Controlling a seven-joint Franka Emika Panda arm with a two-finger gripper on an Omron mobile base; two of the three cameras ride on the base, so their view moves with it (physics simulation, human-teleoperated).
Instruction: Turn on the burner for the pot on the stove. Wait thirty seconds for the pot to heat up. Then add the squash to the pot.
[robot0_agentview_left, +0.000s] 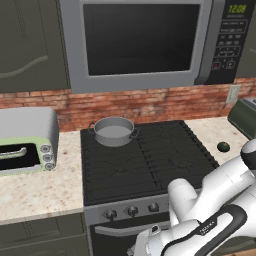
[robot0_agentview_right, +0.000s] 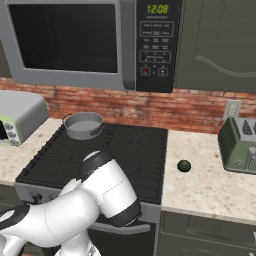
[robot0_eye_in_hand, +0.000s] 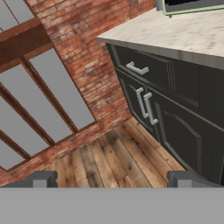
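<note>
Pot (robot0_agentview_left: 114, 131) on the far-left grate of the stove (robot0_agentview_left: 150, 165); squash (robot0_agentview_left: 223, 146) on the right counter (robot0_agentview_right: 210, 185); gripper (robot0_eye_in_hand: 113, 179) fingers spread, holding nothing, facing floor and cabinets (robot0_eye_in_hand: 175, 118).

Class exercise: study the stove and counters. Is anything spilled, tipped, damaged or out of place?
Nothing stands out. The pot sits upright on the stove's back-left grate, its inside pale and bare. The squash lies alone on the counter right of the stove, and nothing looks spilled.
</note>
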